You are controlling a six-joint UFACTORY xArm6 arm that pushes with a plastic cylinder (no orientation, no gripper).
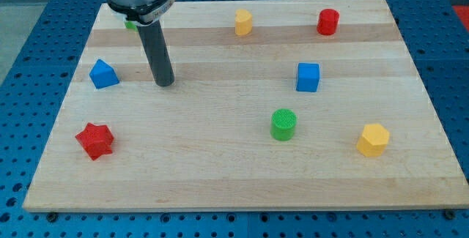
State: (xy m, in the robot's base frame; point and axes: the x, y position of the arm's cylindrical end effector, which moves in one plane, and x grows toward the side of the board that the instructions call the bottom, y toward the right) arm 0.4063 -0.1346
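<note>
My tip (165,83) rests on the wooden board (220,165) in the view's upper left part. It touches no block. The nearest block is a blue triangular block (103,74), a short way to the tip's left. A green block (130,24) is mostly hidden behind the rod near the view's top left, so its shape cannot be made out. A red star-shaped block (95,140) lies below and to the left of the tip.
A yellow block (243,22) and a red cylinder (327,22) sit near the view's top. A blue cube (308,77) is right of centre. A green cylinder (283,124) and a yellow hexagonal block (373,139) lie lower right. Blue perforated table surrounds the board.
</note>
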